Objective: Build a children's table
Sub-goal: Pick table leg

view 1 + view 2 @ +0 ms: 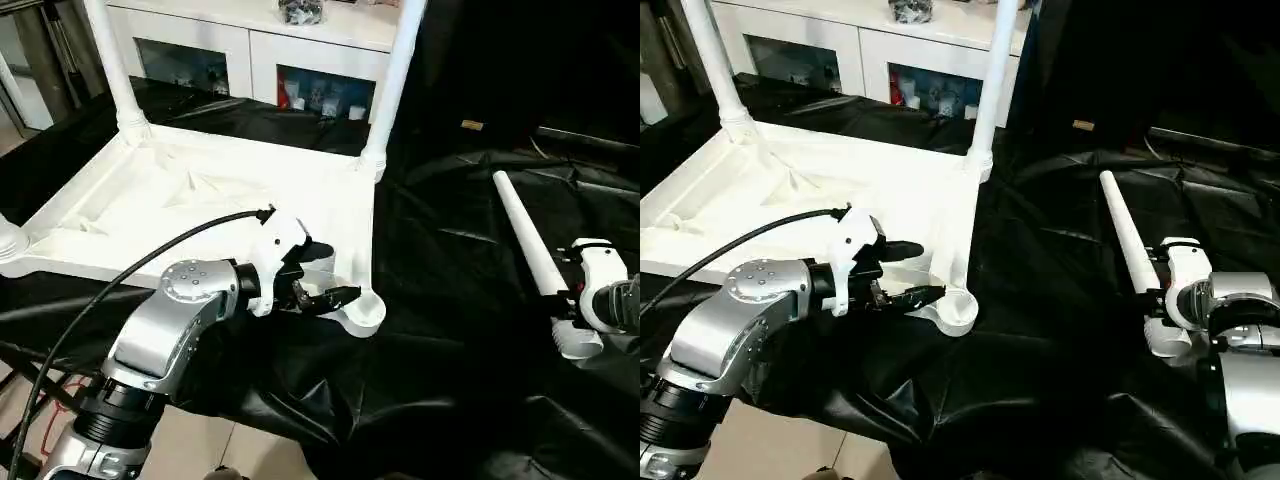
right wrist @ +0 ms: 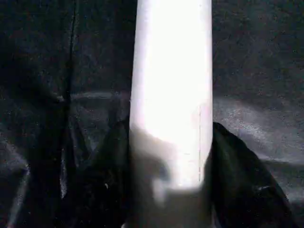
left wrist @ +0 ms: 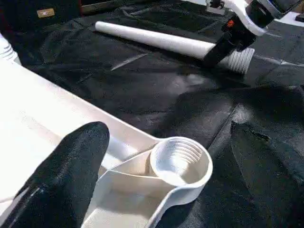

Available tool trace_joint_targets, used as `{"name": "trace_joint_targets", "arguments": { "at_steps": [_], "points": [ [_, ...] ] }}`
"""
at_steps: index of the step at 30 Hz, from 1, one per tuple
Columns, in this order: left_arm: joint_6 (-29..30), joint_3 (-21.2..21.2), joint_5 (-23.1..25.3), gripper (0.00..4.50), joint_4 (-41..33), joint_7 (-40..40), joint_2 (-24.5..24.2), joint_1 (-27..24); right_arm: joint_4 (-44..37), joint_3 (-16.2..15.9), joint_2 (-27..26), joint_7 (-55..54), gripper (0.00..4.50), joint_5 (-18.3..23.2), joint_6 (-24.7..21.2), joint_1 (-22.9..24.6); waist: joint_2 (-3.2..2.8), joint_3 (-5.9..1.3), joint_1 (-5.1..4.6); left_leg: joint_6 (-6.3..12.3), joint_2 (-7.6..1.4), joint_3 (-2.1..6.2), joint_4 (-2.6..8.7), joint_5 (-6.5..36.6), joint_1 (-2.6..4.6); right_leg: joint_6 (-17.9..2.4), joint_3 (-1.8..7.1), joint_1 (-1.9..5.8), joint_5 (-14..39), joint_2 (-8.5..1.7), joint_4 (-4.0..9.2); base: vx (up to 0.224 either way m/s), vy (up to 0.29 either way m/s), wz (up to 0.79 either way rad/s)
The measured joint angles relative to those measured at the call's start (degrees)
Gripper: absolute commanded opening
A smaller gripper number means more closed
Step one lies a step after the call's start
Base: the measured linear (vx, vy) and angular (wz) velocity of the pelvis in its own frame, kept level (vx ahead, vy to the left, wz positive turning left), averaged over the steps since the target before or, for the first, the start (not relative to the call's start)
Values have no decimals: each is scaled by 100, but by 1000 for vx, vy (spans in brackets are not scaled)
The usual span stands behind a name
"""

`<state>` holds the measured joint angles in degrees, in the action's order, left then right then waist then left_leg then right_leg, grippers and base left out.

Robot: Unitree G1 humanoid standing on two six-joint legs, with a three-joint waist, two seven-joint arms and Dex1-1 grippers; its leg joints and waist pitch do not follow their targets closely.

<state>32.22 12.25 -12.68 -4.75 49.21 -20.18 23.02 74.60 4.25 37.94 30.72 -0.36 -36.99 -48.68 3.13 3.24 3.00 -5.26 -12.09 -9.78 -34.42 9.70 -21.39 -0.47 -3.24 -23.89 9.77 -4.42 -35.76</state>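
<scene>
The children's table lies upside down: its white tabletop (image 1: 200, 200) rests ribbed side up on the black cloth. Two white legs (image 1: 398, 80) (image 1: 110, 60) stand upright in the far corner sockets, and the base of a third (image 1: 8, 240) shows at the left edge. The near right socket (image 3: 180, 161) is empty. My left gripper (image 1: 322, 275) is open just left of that socket, one finger (image 3: 71, 166) over the tabletop and the other beyond the rim. A loose leg (image 1: 525, 235) lies on the cloth at right, with my right gripper (image 1: 570, 298) shut on it near its threaded end (image 3: 240, 59).
A white cabinet (image 1: 250, 45) with glass doors stands behind the work table. A black cable (image 1: 150, 262) arcs over my left forearm. The black cloth (image 1: 450, 390) hangs over the table's near edge, with bare floor (image 1: 200, 445) below.
</scene>
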Motion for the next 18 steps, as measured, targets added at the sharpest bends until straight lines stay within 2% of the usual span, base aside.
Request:
{"name": "trace_joint_targets", "arguments": {
  "at_steps": [2, 6, 8, 13, 17, 18],
  "points": [
    [-18, 0, 1, 450, 13, -4, 4, 1, 4, 53, 0, -16, 192, 16, -2, 0, 0, 0, -4, 0, 0, 1, -2, 0, -1, 1, 0, 0, 1, 0, -2, 0, 0, 0],
    [-110, -29, 0, 450, 154, -115, 82, 50, 4, 480, 11, -18, 189, 336, 77, -7, 1, 0, -2, 0, 0, 0, -4, 0, -5, 5, 1, -6, 3, -1, -6, 0, 0, 0],
    [-125, -160, -37, 450, 280, -253, 246, 195, -40, 931, 8, 196, 189, 771, 204, -57, 1, 1, -14, 0, 0, 0, -5, 0, -8, 3, 1, -11, 2, -1, -10, 0, 0, 0],
    [-148, -521, -290, 450, 387, -571, 590, 505, -507, 1562, -213, 560, 189, 1489, 640, -92, 0, 0, -29, 2, -3, 1, -4, 1, -7, -2, -4, -9, -1, 0, -12, 0, 0, 0],
    [-39, -739, -514, 450, 660, -703, 828, 647, -1557, 1971, -866, 1206, 189, 2124, 1083, 467, 5, 2, -9, 5, -11, 3, -2, 1, -18, -2, -20, -12, -1, 0, -9, 0, 0, 0],
    [8, -860, -610, 450, 739, -742, 897, 734, -1991, 2061, -1210, 1558, 188, 2426, 1183, 699, 6, 3, 4, 6, -25, 2, -10, 1, -21, -3, -27, -13, -1, 1, -10, 0, 0, 0]
  ]
}}
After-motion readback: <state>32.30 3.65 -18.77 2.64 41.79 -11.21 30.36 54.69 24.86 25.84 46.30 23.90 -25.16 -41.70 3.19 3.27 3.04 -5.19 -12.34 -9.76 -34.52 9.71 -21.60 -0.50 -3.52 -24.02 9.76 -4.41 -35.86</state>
